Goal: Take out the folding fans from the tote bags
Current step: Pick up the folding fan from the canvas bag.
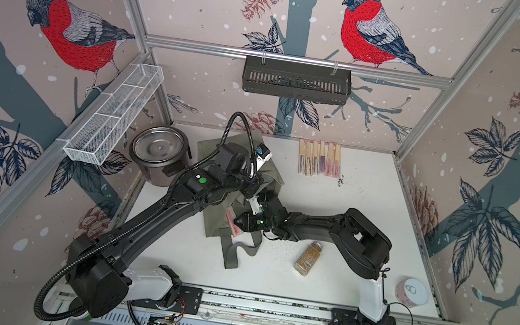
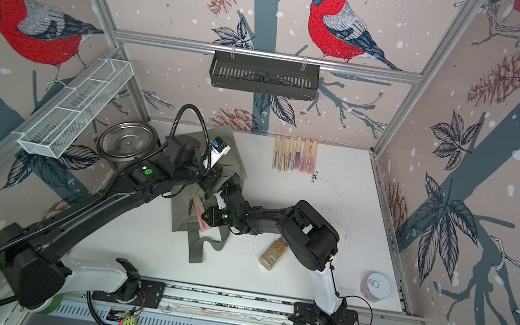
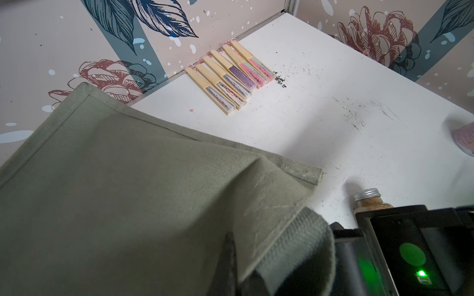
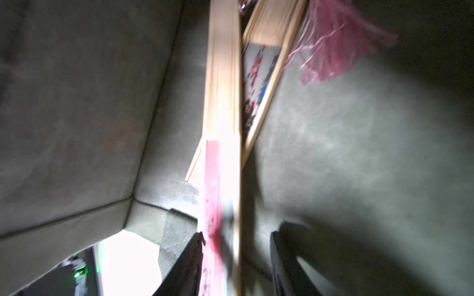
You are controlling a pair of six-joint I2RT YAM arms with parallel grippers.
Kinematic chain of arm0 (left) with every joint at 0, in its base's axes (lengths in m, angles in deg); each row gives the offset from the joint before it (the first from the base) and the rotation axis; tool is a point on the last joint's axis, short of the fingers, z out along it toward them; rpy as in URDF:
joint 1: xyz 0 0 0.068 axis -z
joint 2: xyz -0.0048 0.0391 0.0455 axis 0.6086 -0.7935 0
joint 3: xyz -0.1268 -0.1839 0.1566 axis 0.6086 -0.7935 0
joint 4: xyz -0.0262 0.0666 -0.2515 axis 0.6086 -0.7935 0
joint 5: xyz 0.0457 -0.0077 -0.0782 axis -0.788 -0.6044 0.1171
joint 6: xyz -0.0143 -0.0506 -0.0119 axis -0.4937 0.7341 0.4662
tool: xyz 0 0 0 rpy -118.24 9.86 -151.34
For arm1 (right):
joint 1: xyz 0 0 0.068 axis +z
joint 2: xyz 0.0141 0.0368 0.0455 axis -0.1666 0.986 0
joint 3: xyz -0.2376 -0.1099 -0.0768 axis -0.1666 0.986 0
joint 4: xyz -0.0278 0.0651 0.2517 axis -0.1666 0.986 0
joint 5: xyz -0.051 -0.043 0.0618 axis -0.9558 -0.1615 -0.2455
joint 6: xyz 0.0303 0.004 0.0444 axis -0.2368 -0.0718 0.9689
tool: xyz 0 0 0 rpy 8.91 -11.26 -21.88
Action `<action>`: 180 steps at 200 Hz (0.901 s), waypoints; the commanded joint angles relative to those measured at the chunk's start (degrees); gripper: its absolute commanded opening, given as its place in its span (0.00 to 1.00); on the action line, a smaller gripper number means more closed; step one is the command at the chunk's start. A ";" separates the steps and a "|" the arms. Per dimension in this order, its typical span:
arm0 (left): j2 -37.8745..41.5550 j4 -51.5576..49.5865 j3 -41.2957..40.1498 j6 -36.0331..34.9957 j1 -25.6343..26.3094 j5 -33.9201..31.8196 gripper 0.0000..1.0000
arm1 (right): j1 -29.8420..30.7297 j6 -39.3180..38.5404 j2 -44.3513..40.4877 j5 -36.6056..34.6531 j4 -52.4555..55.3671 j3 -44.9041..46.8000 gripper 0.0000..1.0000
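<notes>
Across the white table (image 1: 368,205) the biggest thing is the tote bag (image 1: 215,225), slumped left of centre with its straps trailing toward the near edge. The left gripper (image 3: 243,271) is pinched tight on the bag's rim fabric. My guess is that it lifts that edge to hold the mouth open like a tent, so the other arm has room to work. At the far left stands a steel pot (image 1: 158,150), well apart from the action.

Along the far wall, right of the bag, lies a row of folding fans (image 1: 319,160), side by side with their bamboo ends toward the wall. That tidy line looks like the drop-off spot for fans already out. A glass spice jar (image 1: 307,257) lies on its side near the right arm. A small tin (image 1: 411,293) sits at the near right corner.

At the bag's mouth the right gripper (image 1: 239,222) straddles a pink fan (image 1: 230,223) that pokes half out of the opening. In the blurred right wrist view its jaws stand apart. One finger (image 4: 195,256) touches the fan and the other finger (image 4: 279,256) stands off with a dark gap, so it does not look clamped. Deeper inside the bag a second fan (image 4: 264,77) leans against the first, with a pink tassel (image 4: 333,38) beside it. More work probably remains after this one.
</notes>
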 commanded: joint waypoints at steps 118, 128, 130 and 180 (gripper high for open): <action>0.11 2.19 0.45 -0.35 0.24 0.47 0.00 | 2.46 3.99 5.02 8.59 3.89 -3.96 0.31; 0.13 2.21 0.44 -0.35 0.21 0.40 0.00 | 2.64 4.12 4.53 9.00 3.04 -3.90 0.31; 0.13 2.21 0.41 -0.35 0.31 0.43 0.00 | 2.74 4.17 4.41 8.99 2.90 -3.87 0.31; 0.04 2.16 0.42 -0.30 0.40 0.47 0.00 | 3.68 5.38 3.50 9.90 -0.28 -3.30 0.32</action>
